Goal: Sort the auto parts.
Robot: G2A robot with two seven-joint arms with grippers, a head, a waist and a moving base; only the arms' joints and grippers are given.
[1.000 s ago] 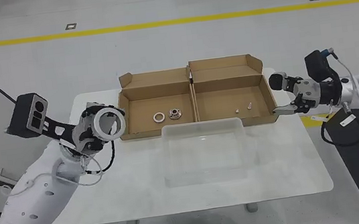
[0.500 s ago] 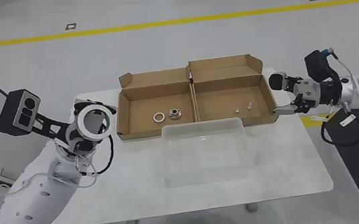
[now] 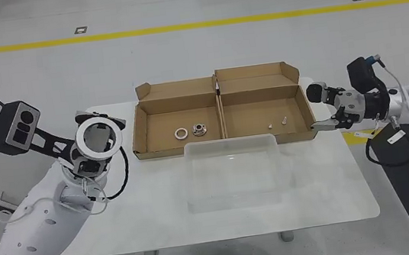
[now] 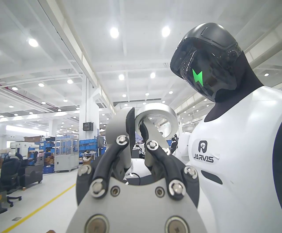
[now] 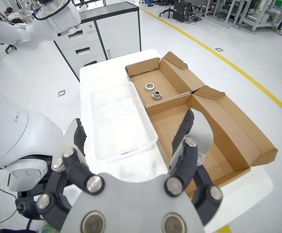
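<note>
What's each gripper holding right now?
Left gripper: closed on a metal ring.
Right gripper: open, holding nothing.

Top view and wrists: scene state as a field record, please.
left gripper: shut on large silver metal ring, pinching its wall, near white table left edge
right gripper: open, at table's right end
left brown cardboard box: small silver ring, flanged metal hub
right brown cardboard box: two small metal parts
clear plastic tray: in front of both boxes
</note>
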